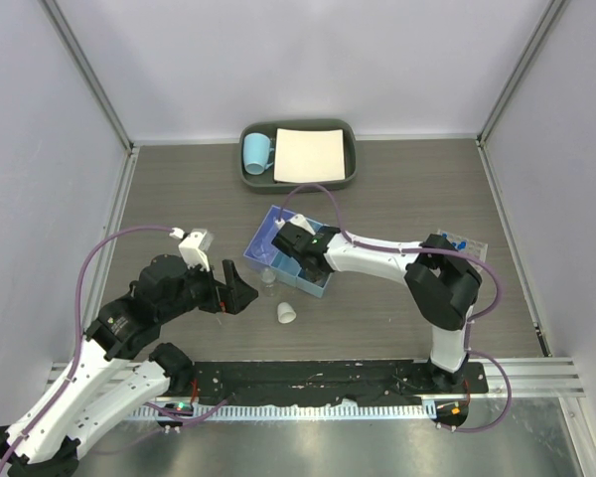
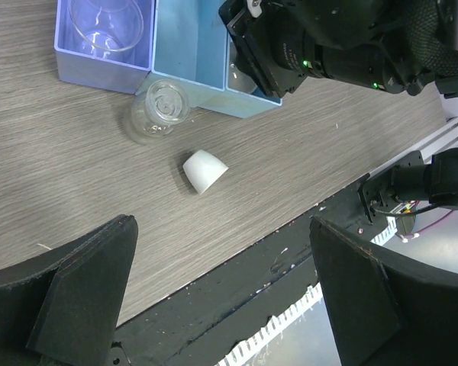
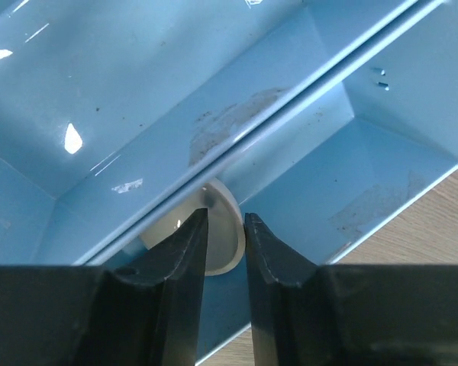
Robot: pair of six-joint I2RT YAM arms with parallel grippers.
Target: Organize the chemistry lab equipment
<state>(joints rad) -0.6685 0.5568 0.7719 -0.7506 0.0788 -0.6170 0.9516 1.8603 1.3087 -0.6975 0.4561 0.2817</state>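
White dish (image 3: 223, 232) looks light, slick, chippable — take its rim; right fingers (image 3: 187, 259) narrow astride it, grip unclear — left fingers (image 2: 84, 290) wide.

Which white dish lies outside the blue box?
The white dish on the tabletop beside the small clear bottle; the other dish is inside the blue box, at the right end effector.

The right arm (image 1: 427, 278) covers most of the tube rack (image 1: 474, 245), its tubes too small to count; the right end effector (image 1: 298, 239) hides one compartment of the blue box (image 1: 261, 244). From the right wrist, the fingers (image 3: 185, 263) hide half the white dish (image 3: 224, 219); the left wrist picture's top edge cuts the box off.
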